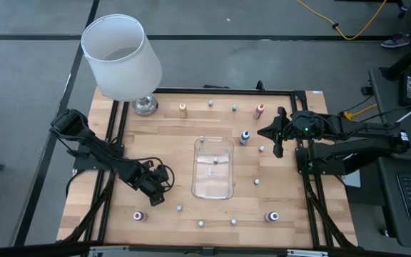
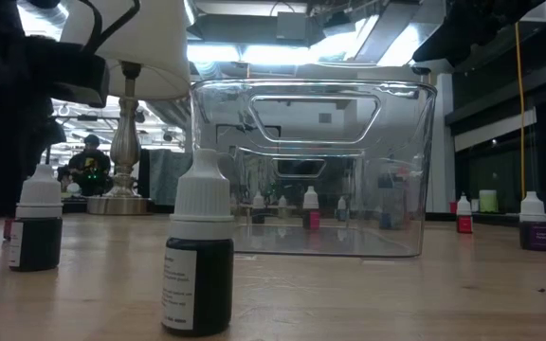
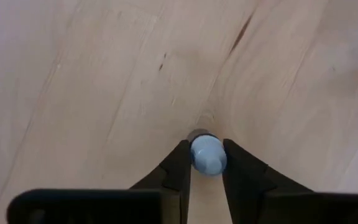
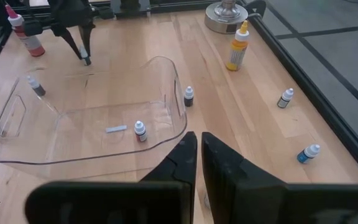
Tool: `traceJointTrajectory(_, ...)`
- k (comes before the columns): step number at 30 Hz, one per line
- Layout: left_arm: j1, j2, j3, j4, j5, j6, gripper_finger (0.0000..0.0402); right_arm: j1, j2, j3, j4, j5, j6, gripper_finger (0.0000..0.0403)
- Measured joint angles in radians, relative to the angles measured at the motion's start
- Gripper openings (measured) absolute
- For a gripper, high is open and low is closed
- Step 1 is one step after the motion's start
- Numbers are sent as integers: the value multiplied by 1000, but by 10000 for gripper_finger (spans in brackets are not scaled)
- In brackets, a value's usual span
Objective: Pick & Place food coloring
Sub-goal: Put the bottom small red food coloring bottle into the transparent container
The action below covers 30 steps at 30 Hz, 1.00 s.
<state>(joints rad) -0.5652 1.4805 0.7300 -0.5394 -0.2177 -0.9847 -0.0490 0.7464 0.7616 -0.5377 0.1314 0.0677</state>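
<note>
One bottle: a blue-capped food coloring bottle point(image 3: 207, 154) stands upright on the table point(image 3: 104, 93), cap between the fingers
Left gripper point(image 3: 205, 163): clamped on that bottle; tray point(image 1: 213, 168) lies toward the table's middle
Right gripper point(image 4: 198, 149): pressed closed on nothing; waits beside the tray

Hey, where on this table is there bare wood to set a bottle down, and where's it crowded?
Bare wood lies between the lamp base and the clear tray, above the left gripper. It is crowded right of the tray by the right gripper, around the blue bottle and red bottle.
</note>
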Motion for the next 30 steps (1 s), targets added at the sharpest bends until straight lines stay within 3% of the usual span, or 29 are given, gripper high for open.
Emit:
traceJointTrajectory(6,12,-19,114,-39,7,60,74,0,0,0,0,0,1,28)
traceJointTrajectory(18,22,-143,573,-434,3,165,69,0,0,0,1,0,2,28)
traceJointTrajectory(22,35,-144,644,-491,-12,203,68,0,0,0,0,0,2,28)
traceJointTrajectory(30,129,-144,658,-499,23,271,68,0,0,0,1,0,2,28)
